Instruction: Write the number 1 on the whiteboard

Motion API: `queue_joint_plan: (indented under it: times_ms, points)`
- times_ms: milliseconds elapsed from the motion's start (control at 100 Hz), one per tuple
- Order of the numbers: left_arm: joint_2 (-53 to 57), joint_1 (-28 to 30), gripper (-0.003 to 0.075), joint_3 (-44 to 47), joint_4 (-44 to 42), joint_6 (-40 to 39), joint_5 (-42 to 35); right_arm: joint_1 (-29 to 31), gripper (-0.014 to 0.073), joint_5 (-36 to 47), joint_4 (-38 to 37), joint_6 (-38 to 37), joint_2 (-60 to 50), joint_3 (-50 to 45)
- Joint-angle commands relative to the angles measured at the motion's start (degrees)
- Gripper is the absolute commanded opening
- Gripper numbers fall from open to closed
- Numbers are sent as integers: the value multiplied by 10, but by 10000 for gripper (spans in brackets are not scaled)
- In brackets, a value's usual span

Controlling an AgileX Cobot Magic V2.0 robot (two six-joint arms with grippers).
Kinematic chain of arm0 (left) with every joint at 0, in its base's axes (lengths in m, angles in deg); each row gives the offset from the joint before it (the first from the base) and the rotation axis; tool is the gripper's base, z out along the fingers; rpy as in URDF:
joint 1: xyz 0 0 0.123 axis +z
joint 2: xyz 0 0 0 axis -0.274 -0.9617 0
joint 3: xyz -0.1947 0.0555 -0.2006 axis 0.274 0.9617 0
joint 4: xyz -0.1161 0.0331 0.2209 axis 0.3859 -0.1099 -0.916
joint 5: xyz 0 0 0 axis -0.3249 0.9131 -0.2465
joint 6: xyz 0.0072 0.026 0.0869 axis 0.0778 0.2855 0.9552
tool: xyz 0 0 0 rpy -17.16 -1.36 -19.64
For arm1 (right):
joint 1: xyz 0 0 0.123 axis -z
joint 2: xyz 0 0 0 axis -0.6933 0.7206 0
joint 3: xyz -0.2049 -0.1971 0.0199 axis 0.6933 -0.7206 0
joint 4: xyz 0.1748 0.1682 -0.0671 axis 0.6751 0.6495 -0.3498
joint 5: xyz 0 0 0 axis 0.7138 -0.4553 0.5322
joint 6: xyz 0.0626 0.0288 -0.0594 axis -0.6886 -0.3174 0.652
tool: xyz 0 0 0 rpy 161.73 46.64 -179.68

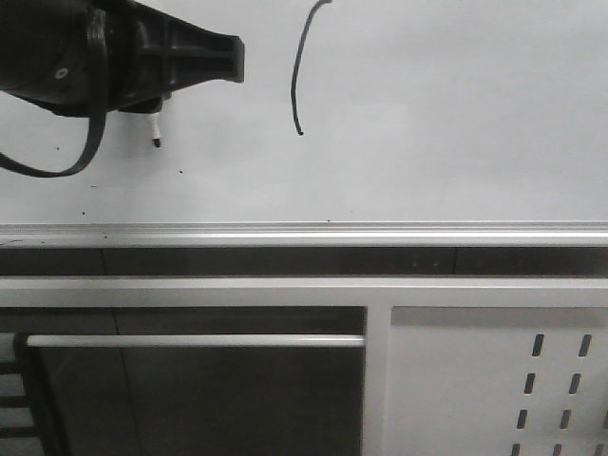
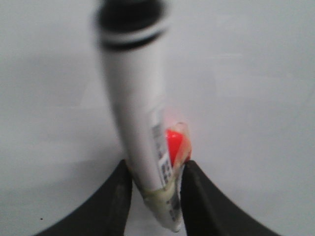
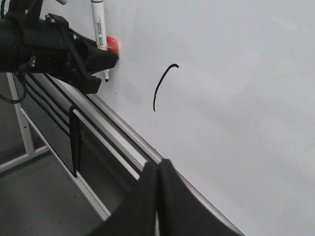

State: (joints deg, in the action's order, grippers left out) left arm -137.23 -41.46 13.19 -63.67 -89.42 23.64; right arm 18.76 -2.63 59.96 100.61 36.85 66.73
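The whiteboard fills the upper half of the front view, with a silver bottom rim. The number 1 is a thin black, slightly curved stroke with a small hook at its top. My left gripper is at the upper left, shut on a white marker with a red taped piece. The marker's tip hangs to the left of the stroke, apart from it. My right gripper is shut and empty by the board's rim. It looks at the stroke and the left gripper.
Below the board are silver frame bars and a white perforated metal panel at the lower right. A black cable loops under the left arm. Tiny black specks dot the board near its rim. Grey floor shows below the frame.
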Motion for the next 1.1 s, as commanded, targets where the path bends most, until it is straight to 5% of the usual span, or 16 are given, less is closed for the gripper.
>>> queue_joint_plan:
  times_ms: [0, 150, 780, 930, 1090]
  points:
    - [15, 3, 300, -19, -51, 0, 44, 4, -76, 45, 5, 2, 0, 13]
    - [15, 3, 362, -19, -51, 1, 44, 4, -76, 46, 5, 2, 0, 13]
    - [15, 1, 366, -17, -51, 10, 48, 4, -76, 46, 5, 2, 0, 13]
    - [16, -19, 459, -17, -51, 40, 55, 4, -76, 46, 5, 2, 0, 13]
    - [16, -30, 477, -17, -51, 40, 77, 4, -76, 46, 5, 2, 0, 13]
